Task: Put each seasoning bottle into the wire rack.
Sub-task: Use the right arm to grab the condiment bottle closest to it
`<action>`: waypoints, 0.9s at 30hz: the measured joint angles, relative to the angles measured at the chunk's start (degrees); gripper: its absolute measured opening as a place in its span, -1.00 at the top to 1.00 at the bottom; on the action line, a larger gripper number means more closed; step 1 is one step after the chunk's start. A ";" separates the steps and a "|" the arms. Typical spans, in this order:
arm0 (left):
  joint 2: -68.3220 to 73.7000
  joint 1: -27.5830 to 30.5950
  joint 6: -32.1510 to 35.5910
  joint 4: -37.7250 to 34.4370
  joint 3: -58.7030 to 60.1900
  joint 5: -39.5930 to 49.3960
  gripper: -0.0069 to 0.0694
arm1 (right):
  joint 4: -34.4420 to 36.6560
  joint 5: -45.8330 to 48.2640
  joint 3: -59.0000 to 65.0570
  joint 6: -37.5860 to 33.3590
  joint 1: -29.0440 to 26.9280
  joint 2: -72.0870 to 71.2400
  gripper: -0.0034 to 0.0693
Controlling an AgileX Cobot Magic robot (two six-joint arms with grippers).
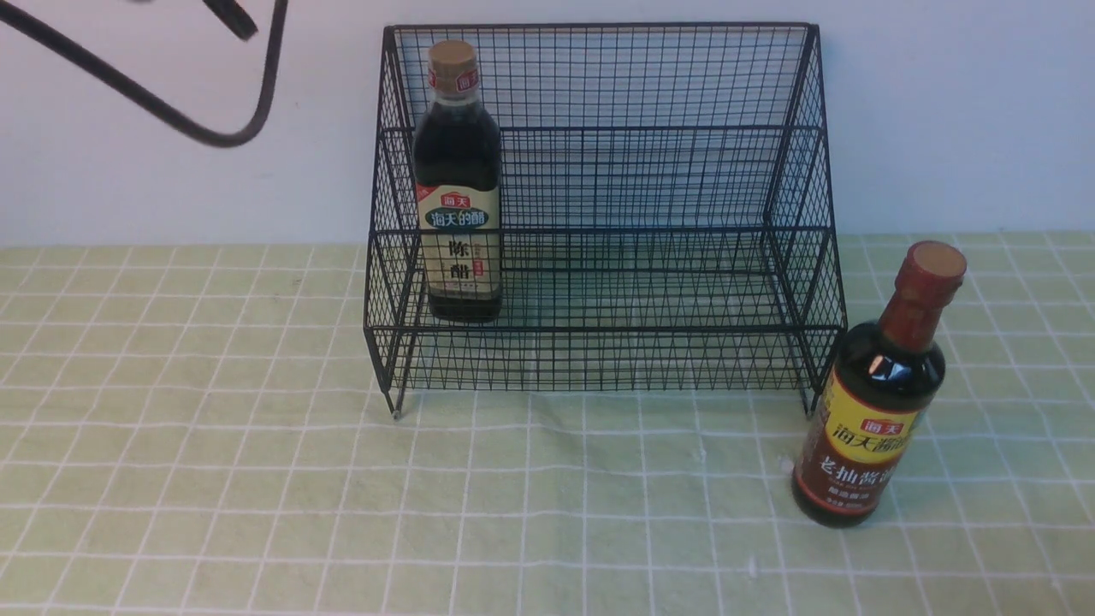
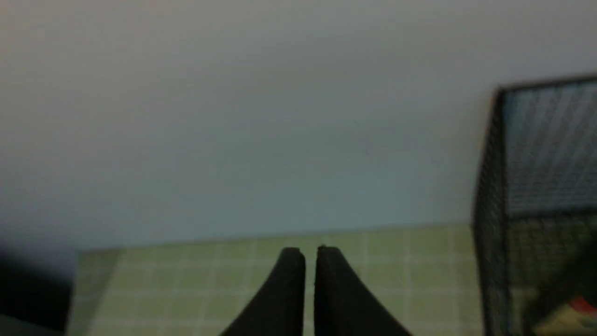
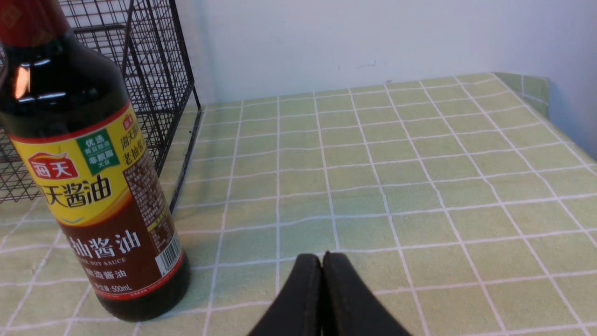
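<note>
The black wire rack (image 1: 650, 171) stands at the back of the table against the wall. The squarish bottle (image 1: 458, 184) with gold cap and beige label stands upright on the rack's lower tier at its left end. The round long-necked bottle (image 1: 873, 402) with red-brown cap stands upright on the cloth by the rack's front right leg. It also shows in the right wrist view (image 3: 93, 186), beside and clear of my right gripper (image 3: 322, 259), which is shut and empty. My left gripper (image 2: 310, 254) is shut and empty, off the rack's left side (image 2: 494, 186). Only the tip of my left gripper shows in the front view, at the top left.
A green checked cloth (image 1: 257, 479) covers the table. A white wall (image 1: 171, 188) rises right behind the rack. Black cables (image 1: 171, 120) hang at the upper left. The table's right edge (image 3: 550, 93) shows in the right wrist view.
</note>
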 joint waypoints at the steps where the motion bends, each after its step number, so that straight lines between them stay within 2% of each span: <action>1: -0.22 0.00 0.45 -0.95 0.12 0.40 0.77 | 0.00 0.00 0.00 0.00 0.00 0.00 0.94; 2: -2.84 0.00 3.63 -8.59 1.81 0.80 0.77 | 0.00 0.00 0.00 0.00 0.00 0.00 0.94; 3: -3.21 0.00 3.88 -9.35 2.04 0.67 0.77 | 0.00 0.00 0.00 0.00 0.00 0.00 0.94; 4: -6.64 0.00 5.24 -14.12 4.10 -0.51 0.77 | 0.00 0.00 0.00 0.00 0.00 0.00 0.94; 7: -14.18 -0.05 6.56 -20.01 9.64 -4.61 0.77 | 0.00 0.00 0.00 0.00 0.00 0.00 0.94; 12: -24.72 -0.05 6.75 -21.36 18.60 -7.66 0.77 | 0.00 0.00 0.00 0.00 0.00 0.00 0.94; 18: -37.38 -0.05 6.75 -23.59 27.02 -5.12 0.77 | 0.00 0.00 0.00 0.00 0.00 0.00 0.94; 27: -47.00 -0.05 7.89 -23.49 27.65 -1.51 0.77 | 0.00 0.00 0.00 0.00 0.00 0.00 0.94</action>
